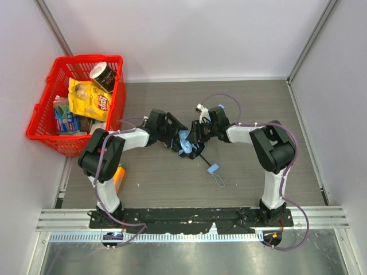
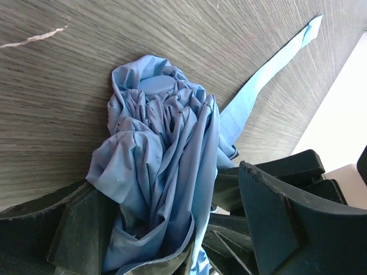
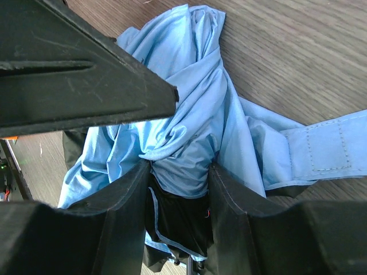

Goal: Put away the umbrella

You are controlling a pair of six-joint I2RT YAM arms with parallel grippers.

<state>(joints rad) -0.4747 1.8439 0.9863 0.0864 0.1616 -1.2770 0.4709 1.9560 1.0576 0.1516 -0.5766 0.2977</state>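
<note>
Umbrella (image 1: 184,143) lies in the middle of the worktop (image 1: 172,189), its crumpled sky-blue canopy caught between the two arms. The right pincer (image 3: 179,177) is pinching the bunched cloth, apparently to anchor the bundle so it cannot slide. The left pincer (image 2: 166,183) stands spread wide, one jaw on either side of the gathered folds. I judge it is placed to squeeze the loose fabric into a tighter roll, though whether it presses the cloth yet is not clear.

The closure strap (image 2: 269,74) trails free across the wood, unfastened (so the canopy is gathered but not yet bound). Wrapping it looks like the step in hand.

The long axis runs diagonally across the worktop. The canopy end points toward the far left. From it the thin black shaft (image 1: 202,157) leads to the handle (image 1: 213,169) at the near right, where the blue wrist loop (image 1: 219,182) lies flat beyond it. Holding the fabric end leaves shaft and handle clear of both arms.
</note>
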